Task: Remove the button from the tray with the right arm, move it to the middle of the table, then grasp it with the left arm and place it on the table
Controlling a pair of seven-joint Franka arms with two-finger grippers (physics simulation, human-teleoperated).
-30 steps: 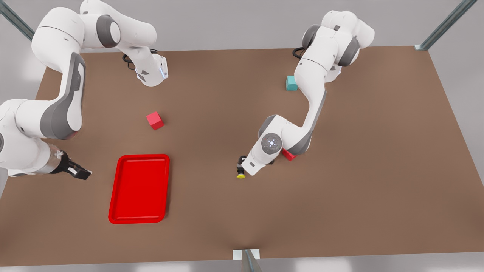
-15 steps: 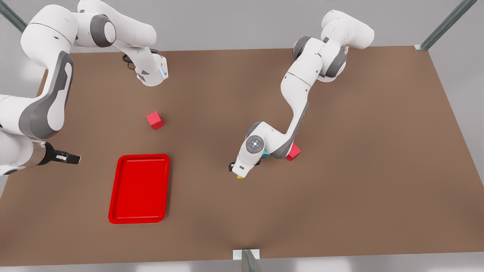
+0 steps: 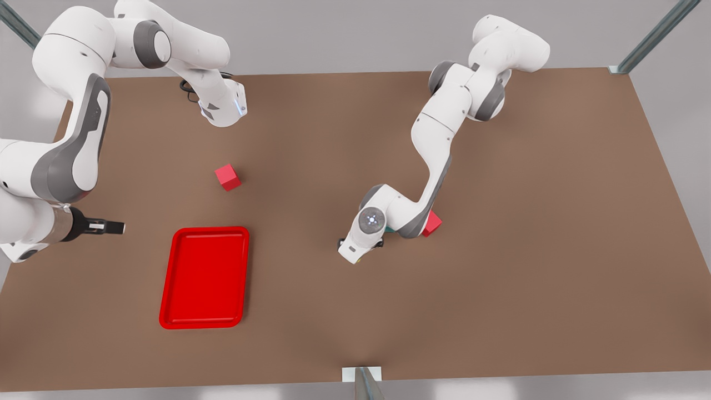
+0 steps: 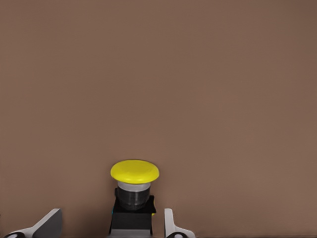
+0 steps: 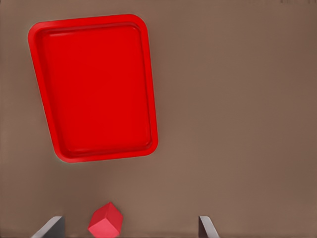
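Note:
The button (image 4: 133,171), a yellow cap on a dark body, sits between the fingers of my left gripper (image 4: 113,221). That gripper is open: one finger is near the body and the other finger (image 4: 49,225) stands well clear of it. In the front view the left gripper (image 3: 355,255) is low over the middle of the table (image 3: 527,250), and its hand covers the button. The red tray (image 3: 204,229) lies at the front view's left. My right gripper (image 3: 114,226) waits open beyond the tray's left side, above the table. Its wrist view shows the tray (image 5: 152,109).
One red cube (image 3: 228,178) sits behind the tray, also seen as the red cube (image 5: 105,225) below the right gripper (image 5: 131,229). A second red cube (image 3: 432,224) lies against the left arm's elbow. A metal post (image 3: 364,383) stands at the front edge.
The left arm stretched out and lowered its hand, so the button went from showing below the gripper to hidden under it. The right gripper drew up and away from the tray's near corner.

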